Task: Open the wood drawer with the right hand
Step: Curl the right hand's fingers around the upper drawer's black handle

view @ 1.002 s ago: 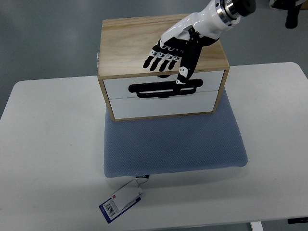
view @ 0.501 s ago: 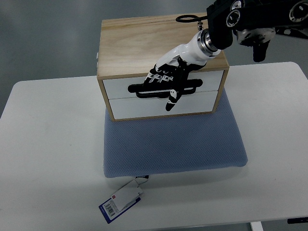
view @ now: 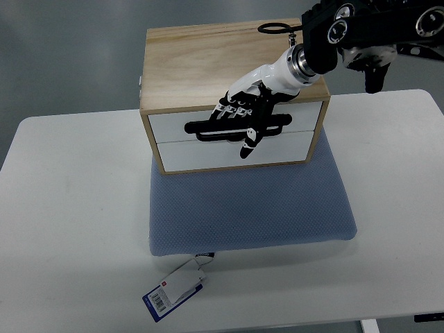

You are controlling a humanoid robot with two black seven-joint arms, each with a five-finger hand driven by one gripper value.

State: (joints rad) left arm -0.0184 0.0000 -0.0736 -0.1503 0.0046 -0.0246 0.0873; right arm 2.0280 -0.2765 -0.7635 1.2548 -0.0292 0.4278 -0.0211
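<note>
Since half a second ago you have barely shifted: your right hand (view: 244, 119) stays at the front of the box (view: 208, 59), where a second ago it was still hovering flat over the top with its fingers spread. Now the arm comes down from the top right corner, and the hand hangs over the box's front edge. Your fingers (view: 232, 113) are curled down against the black handle (view: 236, 130) on the upper drawer (view: 170, 126); they touch it, but from this steep angle you cannot tell whether they are hooked behind it or only laid on it. One digit points down past the handle, its tip over the face of the lower drawer (view: 201, 156).

Both drawers sit flush in the box front, so the upper one is still closed. You see the box standing on the far part of a blue pad (view: 257, 208), which lies on the white table (view: 76, 222). At the pad's near left corner a tag (view: 173, 290) with a blue edge lies on the table. Your left arm is out of view.
</note>
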